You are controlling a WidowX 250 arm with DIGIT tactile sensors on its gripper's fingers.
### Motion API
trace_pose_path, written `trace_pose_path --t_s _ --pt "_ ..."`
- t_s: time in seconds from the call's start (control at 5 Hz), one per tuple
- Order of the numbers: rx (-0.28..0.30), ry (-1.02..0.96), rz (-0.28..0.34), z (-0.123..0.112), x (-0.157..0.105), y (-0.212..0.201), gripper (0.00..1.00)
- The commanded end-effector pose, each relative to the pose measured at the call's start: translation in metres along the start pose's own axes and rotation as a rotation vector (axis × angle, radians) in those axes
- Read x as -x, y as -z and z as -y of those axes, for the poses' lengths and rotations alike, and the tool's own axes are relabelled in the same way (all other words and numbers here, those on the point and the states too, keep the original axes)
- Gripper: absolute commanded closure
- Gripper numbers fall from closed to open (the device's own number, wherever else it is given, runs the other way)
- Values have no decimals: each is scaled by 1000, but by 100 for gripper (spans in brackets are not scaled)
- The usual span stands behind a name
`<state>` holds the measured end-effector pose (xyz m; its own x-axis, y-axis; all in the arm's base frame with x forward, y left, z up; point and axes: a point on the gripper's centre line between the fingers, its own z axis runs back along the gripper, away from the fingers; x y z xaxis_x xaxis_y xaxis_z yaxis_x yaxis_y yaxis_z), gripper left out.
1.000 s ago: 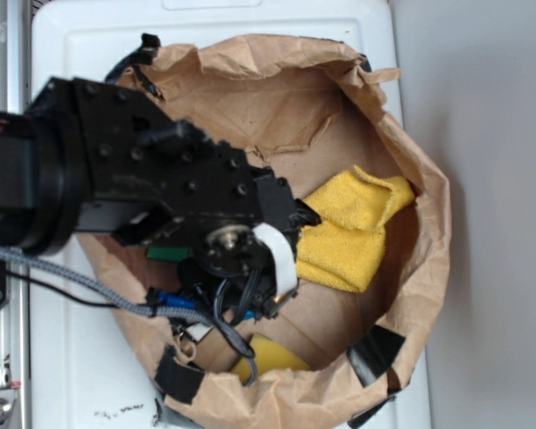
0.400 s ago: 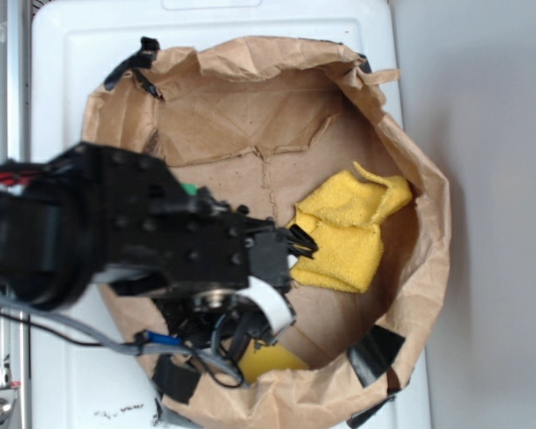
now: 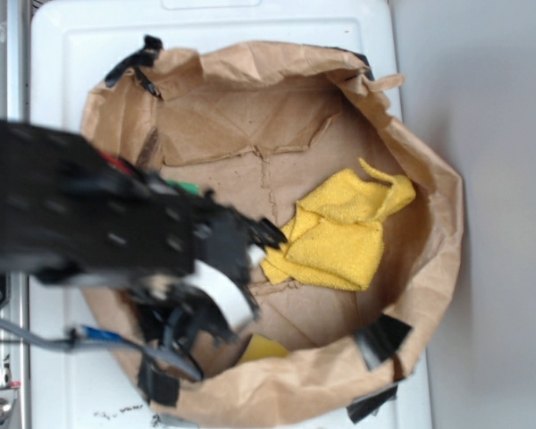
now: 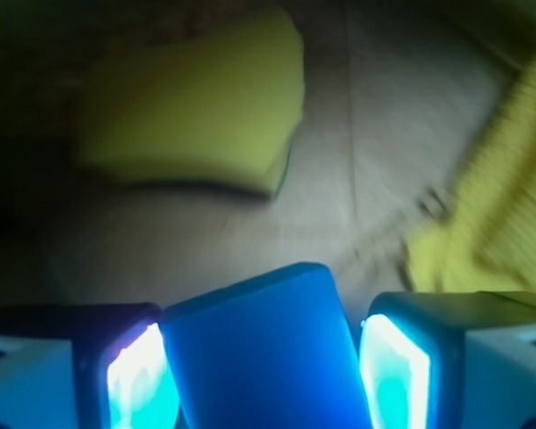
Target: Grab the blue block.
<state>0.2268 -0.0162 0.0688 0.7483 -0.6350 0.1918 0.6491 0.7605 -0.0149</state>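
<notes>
Jaws clamp the blue block [image 4: 263, 353] between our two pads in the wrist view; its lower end is cut off. Outside, our blurred arm [image 3: 89, 214] hides it over the paper bag [image 3: 429, 268], beside the yellow cloth [image 3: 339, 237].

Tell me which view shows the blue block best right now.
The wrist view: the blue block fills the lower centre, sitting between the tool's two fingers. In the exterior view the arm hides it; no blue block shows there.
</notes>
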Motion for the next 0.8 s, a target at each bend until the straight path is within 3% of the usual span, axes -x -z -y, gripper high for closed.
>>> trace_pose_path --t_s 0.0,0.2,0.6 --pt "-153 -397 -32 -50 4 -70 100" --pt "-176 -502 -66 -72 -9 -84 100" --pt "-228 -564 -47 -90 -32 -90 100"
